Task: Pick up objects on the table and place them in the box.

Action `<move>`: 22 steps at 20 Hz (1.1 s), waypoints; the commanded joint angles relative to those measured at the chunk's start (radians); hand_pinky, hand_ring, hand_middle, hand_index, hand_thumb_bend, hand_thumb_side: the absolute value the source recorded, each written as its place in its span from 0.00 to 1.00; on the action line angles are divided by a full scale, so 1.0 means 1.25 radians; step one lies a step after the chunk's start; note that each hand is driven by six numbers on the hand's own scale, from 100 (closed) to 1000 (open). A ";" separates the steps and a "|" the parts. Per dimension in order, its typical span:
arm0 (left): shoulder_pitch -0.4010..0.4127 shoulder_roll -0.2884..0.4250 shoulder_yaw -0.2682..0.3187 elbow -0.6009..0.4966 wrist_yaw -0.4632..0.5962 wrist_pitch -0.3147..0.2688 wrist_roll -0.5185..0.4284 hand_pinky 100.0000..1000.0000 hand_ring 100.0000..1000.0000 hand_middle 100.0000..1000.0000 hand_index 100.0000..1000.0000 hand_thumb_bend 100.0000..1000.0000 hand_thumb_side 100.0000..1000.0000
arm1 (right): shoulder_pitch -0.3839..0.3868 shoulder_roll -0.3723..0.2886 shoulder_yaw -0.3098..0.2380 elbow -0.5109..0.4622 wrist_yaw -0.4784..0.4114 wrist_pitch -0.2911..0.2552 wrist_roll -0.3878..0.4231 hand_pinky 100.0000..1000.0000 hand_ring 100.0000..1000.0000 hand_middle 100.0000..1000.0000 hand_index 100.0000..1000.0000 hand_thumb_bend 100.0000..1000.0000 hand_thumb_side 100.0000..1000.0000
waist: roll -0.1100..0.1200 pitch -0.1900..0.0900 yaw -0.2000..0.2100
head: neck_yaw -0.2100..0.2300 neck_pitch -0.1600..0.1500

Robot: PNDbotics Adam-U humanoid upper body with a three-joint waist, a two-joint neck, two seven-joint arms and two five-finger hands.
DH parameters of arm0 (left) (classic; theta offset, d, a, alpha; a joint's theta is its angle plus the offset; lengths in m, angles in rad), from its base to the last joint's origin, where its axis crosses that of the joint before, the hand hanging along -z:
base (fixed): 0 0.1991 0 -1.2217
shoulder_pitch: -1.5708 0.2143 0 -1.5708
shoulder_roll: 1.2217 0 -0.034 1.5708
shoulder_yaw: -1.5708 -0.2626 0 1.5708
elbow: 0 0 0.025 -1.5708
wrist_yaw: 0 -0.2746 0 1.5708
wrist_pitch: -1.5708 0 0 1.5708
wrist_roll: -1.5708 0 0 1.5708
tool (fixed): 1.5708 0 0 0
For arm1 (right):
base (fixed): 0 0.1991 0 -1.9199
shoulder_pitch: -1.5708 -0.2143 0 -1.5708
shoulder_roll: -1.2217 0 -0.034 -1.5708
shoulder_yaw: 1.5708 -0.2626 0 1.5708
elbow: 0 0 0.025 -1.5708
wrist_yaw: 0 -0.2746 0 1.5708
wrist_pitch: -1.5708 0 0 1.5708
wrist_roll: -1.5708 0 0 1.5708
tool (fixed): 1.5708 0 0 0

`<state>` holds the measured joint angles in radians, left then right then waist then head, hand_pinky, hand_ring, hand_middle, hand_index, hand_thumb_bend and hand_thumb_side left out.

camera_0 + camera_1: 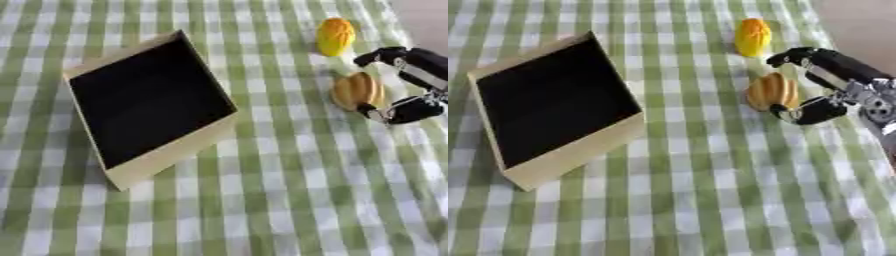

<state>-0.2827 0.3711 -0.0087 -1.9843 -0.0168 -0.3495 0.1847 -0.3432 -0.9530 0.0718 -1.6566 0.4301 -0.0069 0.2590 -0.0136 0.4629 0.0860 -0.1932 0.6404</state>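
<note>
My right hand (833, 85) at the ridged orange object (773, 91).
My curled fingers and thumb flanked it without closing; yellow object (752, 36) lay beyond, box (570, 155) well apart.

The right hand (833, 85) is cut off by the frame's right edge, its arm unseen. The box (149, 100) interior reads solid black, contents indiscernible. The ridged orange object (773, 91) looks like a croissant-like bread roll.

A table under a green-and-white checked cloth (289, 200) carries a tan box (166, 160) with dark inside, a yellow fruit (335, 36) and an orange ridged piece (354, 90).
</note>
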 commanded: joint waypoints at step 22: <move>-0.003 0.005 0.001 -0.013 0.000 0.010 -0.010 0.76 0.67 0.78 0.83 0.00 0.69 | -0.001 -0.005 -0.005 -0.008 -0.018 0.013 -0.057 0.91 0.86 0.56 0.69 0.00 0.10 | -0.002 -0.016 -0.007 | 0.003 0.001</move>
<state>-0.2823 0.3681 -0.0087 -1.9843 -0.0178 -0.3379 0.1733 -0.3409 -0.9355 0.0751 -1.6474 0.4197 0.0056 0.1871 -0.0150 0.4725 0.0789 -0.1930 0.6410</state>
